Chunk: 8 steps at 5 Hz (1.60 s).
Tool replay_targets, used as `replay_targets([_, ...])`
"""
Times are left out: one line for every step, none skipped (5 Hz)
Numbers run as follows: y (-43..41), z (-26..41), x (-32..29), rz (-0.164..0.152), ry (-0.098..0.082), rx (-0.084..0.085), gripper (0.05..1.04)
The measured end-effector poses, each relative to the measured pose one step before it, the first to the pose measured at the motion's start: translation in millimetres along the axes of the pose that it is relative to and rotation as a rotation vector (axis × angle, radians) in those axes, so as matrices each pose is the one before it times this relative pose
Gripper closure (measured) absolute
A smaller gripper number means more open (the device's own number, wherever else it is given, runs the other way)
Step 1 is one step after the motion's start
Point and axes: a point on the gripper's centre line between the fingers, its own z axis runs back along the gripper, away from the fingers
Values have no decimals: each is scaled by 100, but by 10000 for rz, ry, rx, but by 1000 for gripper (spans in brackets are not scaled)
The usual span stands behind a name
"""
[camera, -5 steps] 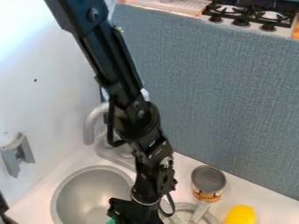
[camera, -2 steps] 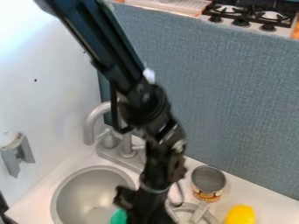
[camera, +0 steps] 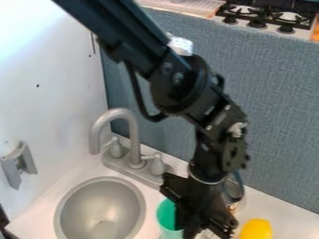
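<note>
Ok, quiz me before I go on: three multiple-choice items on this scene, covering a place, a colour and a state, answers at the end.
1. Where does the cup show?
A) On the stove
B) Between the sink bowl and the yellow thing
C) Behind the faucet

2. What colour is the cup?
A) Green
B) Red
C) White

3. How is the faucet?
A) Running hard
B) Lying in the bowl
C) Upright, with no water coming out

Answers:
1 B: it shows right of the bowl, next to the gripper.
2 A: its visible wall and inside are green.
3 C: it stands behind the bowl, no stream below its spout.
</note>
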Motion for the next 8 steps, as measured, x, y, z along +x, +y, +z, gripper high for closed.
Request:
replay_targets([-822, -1427, 974, -271, 174, -152, 991])
replay_targets([-445, -1417, 1379, -338, 123, 13, 991])
replay_targets([-164, -1070, 952, -99, 137, 26, 991])
replay_targets([-154, -597, 845, -86, 25, -93, 991])
replay_targets([536, -733, 407, 149, 251, 30, 991])
replay_targets([720, -654, -194, 273, 348, 91, 991])
replay_targets([362, 11, 36, 101, 41, -22, 967])
replay_targets([394, 27, 26, 68, 44, -102, 778])
